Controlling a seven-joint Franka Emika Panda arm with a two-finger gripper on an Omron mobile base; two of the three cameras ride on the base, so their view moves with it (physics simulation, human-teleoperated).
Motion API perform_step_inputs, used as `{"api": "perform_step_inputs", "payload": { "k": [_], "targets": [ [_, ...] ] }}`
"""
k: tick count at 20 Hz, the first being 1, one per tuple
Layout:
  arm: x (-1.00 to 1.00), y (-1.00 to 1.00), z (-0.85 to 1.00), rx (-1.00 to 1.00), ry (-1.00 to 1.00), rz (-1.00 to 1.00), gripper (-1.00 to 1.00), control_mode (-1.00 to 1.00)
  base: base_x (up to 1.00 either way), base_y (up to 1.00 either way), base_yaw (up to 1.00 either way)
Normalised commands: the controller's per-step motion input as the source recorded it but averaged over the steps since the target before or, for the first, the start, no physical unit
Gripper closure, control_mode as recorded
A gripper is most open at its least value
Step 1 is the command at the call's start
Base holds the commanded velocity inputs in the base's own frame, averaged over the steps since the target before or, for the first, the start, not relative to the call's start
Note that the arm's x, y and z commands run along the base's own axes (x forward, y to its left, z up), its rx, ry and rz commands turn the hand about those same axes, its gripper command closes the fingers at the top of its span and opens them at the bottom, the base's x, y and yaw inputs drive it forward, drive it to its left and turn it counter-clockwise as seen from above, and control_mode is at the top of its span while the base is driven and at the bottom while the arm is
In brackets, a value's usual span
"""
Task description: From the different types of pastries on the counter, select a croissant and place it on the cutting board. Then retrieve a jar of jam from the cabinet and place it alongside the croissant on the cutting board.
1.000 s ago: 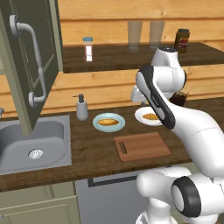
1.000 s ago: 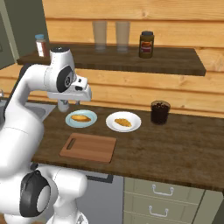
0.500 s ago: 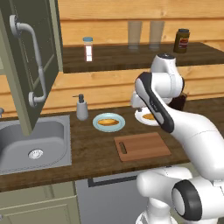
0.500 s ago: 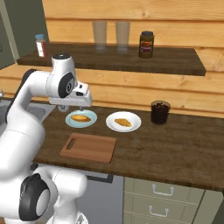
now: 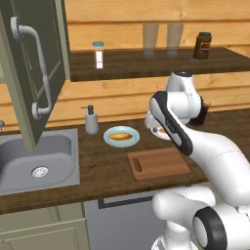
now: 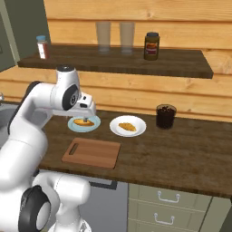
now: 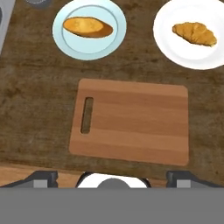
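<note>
Overhead, the pincer point(image 7: 112, 177) hangs above the counter point(image 7: 35, 127) with its jaws spread wide and nothing between them; its two dark fingertips point(image 7: 43, 178) peek up at the bottom of the hand view, one at each lower corner of the cutting board point(image 7: 131, 127).

Going left to right as the hand camera sees it: far ahead and left of the pincer sits a light blue plate point(image 7: 65, 41) carrying the longer oval pastry point(image 7: 87, 27). Directly ahead of the fingertips, between them and the plates, lies the reddish-brown cutting board, bare, with its dark slot handle point(image 7: 87, 115) near the left short edge. Ahead and to the right, beyond the board's far right corner, a white plate point(image 7: 175, 43) holds the croissant point(image 7: 194, 33), golden and curved, well apart from the jaws and not on the board.

From the right base view the pincer point(image 6: 86, 107) hovers above the blue plate point(image 6: 84, 124), with the croissant point(image 6: 127, 127) on its white plate just to the right and a dark cup point(image 6: 166, 116) farther right still. On the shelf above stands a brown jar with a red label point(image 6: 152, 46). In the left base view the steel sink point(image 5: 34, 161) lies far left, the board point(image 5: 158, 163) below the arm.
</note>
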Motion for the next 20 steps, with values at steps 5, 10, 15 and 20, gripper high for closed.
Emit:
{"api": "perform_step_inputs", "payload": {
  "k": [5, 10, 15, 20],
  "targets": [
    [0.00, 0.00, -0.35, 0.00, 0.01, 0.00, -1.00, -1.00, 0.00, 0.00, 0.00],
    [0.00, 0.00, -0.37, 0.02, 0.04, 0.00, -1.00, -1.00, 0.00, 0.00, 0.00],
    [0.00, 0.00, -0.06, 0.00, 0.02, 0.00, -1.00, -1.00, 0.00, 0.00, 0.00],
    [0.10, -0.47, 0.00, 0.00, -0.08, 0.16, -1.00, -1.00, 0.00, 0.00, 0.00]
  ]
}}
